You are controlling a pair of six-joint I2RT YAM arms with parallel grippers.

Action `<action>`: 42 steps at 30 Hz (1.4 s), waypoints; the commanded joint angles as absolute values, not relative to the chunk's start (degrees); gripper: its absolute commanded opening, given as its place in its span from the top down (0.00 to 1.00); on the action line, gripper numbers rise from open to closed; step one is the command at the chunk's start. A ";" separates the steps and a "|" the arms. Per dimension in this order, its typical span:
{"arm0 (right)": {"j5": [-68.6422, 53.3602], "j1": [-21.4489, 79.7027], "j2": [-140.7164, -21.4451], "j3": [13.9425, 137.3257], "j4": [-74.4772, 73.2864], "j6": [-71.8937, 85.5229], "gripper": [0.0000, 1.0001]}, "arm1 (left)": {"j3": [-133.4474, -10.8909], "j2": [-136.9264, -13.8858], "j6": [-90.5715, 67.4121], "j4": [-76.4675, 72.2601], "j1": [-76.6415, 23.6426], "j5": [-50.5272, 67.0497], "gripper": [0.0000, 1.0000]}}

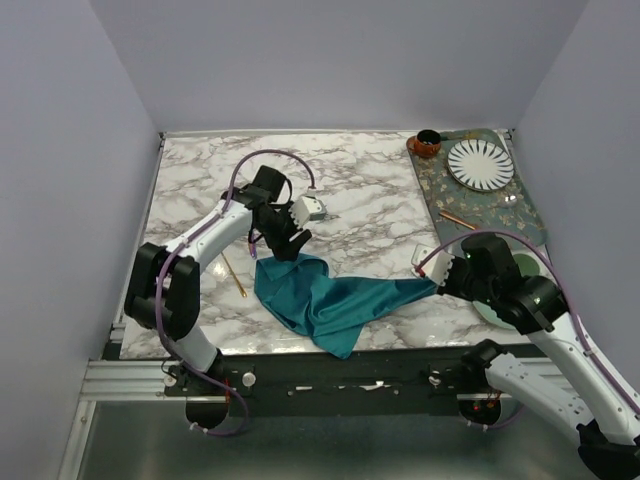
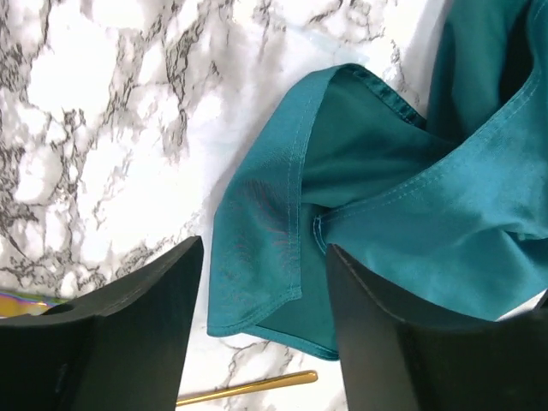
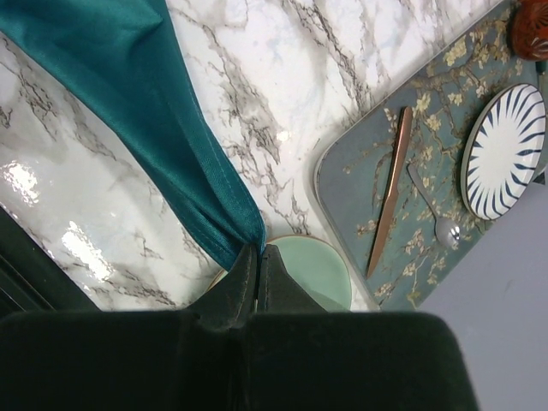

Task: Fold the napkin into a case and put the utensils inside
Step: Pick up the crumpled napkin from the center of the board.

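Observation:
The teal napkin (image 1: 330, 300) lies rumpled on the marble table, one corner drooping over the front edge; no case is in view. My left gripper (image 1: 285, 245) (image 2: 264, 250) stands open just above the napkin's left corner (image 2: 257, 282), holding nothing. My right gripper (image 1: 437, 283) (image 3: 259, 250) is shut on the napkin's right corner (image 3: 231, 223), which is pulled taut. The gold utensil (image 1: 234, 274) (image 2: 257, 387) lies left of the cloth. A sliver of the iridescent utensil (image 2: 17, 301) shows beside my left finger.
A floral tray (image 1: 490, 205) (image 3: 428, 197) at the back right holds a striped plate (image 1: 480, 164), a copper knife (image 3: 390, 193) and a silver spoon (image 3: 437, 218). A brown cup (image 1: 428, 143) stands at its corner. A pale green saucer (image 3: 312, 270) sits under my right gripper.

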State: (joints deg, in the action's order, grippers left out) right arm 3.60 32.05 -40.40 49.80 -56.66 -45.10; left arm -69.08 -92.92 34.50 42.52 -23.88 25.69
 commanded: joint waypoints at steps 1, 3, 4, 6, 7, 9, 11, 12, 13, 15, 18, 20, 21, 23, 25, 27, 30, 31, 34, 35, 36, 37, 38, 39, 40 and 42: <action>3.60 32.17 -39.90 48.60 -58.54 -45.00 0.99 | -65.50 -89.31 38.12 43.07 -23.20 25.33 0.37; 3.34 32.26 -40.16 48.52 -58.45 -44.39 0.99 | -60.33 -84.65 40.50 41.75 -23.20 24.18 0.41; 2.99 32.17 -40.43 48.52 -58.45 -44.12 0.99 | -58.55 -83.16 42.87 41.49 -23.20 22.52 0.45; 2.64 32.25 -40.87 48.43 -58.27 -43.42 0.99 | -54.69 -80.60 44.82 40.69 -23.29 20.84 0.49; 2.38 32.17 -41.13 48.51 -58.36 -43.16 0.99 | -53.97 -80.25 45.43 40.69 -23.47 20.05 0.50; 2.02 32.17 -41.92 48.51 -58.27 -42.28 0.99 | -52.74 -80.68 46.40 39.99 -23.47 17.94 0.50; 1.76 32.17 -42.27 48.52 -58.36 -41.58 0.99 | -52.21 -81.47 47.02 38.42 -23.99 16.18 0.47; 1.67 32.17 -42.36 48.60 -58.19 -41.49 0.99 | -51.77 -81.74 47.11 37.89 -24.34 15.56 0.46; 1.84 32.17 -42.19 48.60 -58.18 -41.48 0.99 | -51.59 -82.09 47.02 37.36 -24.61 15.03 0.45; 2.28 32.17 -42.10 48.52 -58.18 -41.48 0.99 | -51.59 -83.58 46.85 36.39 -25.49 14.33 0.44; 2.64 32.17 -41.92 48.43 -58.62 -41.57 0.99 | -52.11 -85.51 45.89 35.42 -26.28 14.50 0.44; 2.72 32.25 -41.84 48.51 -58.71 -41.75 0.99 | -52.91 -85.69 44.74 35.68 -26.19 16.42 0.41; 2.90 32.17 -41.84 48.60 -58.80 -41.75 0.99 | -54.04 -85.69 44.21 35.86 -26.28 17.65 0.40; 2.81 32.17 -41.57 48.60 -58.97 -41.75 0.99 | -55.89 -86.30 42.54 37.43 -26.28 22.57 0.36; 2.64 32.17 -41.49 48.25 -59.24 -41.66 0.99 | -59.84 -87.71 42.01 39.45 -26.28 28.09 0.30; 2.55 32.26 -41.31 47.82 -59.33 -41.66 0.99 | -63.78 -89.82 42.71 42.70 -26.46 31.80 0.27; 2.73 32.17 -41.04 47.73 -59.41 -41.75 0.99 | -66.35 -91.32 46.22 45.61 -27.68 36.38 0.25; 2.81 32.17 -40.96 47.72 -59.41 -41.75 0.99 | -66.62 -91.58 47.36 46.05 -28.38 36.73 0.25; 2.81 32.17 -40.69 47.55 -59.50 -41.75 0.99 | -66.97 -92.20 51.93 47.98 -30.67 38.05 0.25; 2.81 32.17 -40.61 47.55 -59.59 -41.75 0.99 | -66.97 -92.63 52.73 48.68 -31.46 38.23 0.25; 2.81 32.17 -40.43 47.46 -59.68 -41.75 0.99 | -67.23 -92.90 54.13 49.13 -31.81 38.41 0.25; 2.73 32.17 -40.43 47.37 -59.59 -41.75 0.99 | -67.32 -93.16 54.75 49.39 -32.08 38.41 0.25; 2.72 32.25 -40.34 47.29 -59.68 -41.75 0.99 | -67.50 -93.77 55.28 49.83 -32.52 38.41 0.25; 2.64 32.17 -40.25 47.20 -59.76 -41.66 0.99 | -67.59 -94.13 55.46 49.83 -33.04 38.41 0.25; 2.64 32.17 -40.17 47.20 -59.77 -41.66 0.99 | -67.59 -94.30 55.89 49.83 -33.39 38.23 0.27; 2.72 32.26 -40.08 46.93 -59.77 -41.66 0.99 | -67.50 -95.27 56.42 49.83 -33.92 37.80 0.28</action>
State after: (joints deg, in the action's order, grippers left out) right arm 3.16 32.05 -40.82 48.07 -58.46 -42.30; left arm -66.39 -93.34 52.45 47.31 -32.86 35.33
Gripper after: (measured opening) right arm 0.016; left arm 0.735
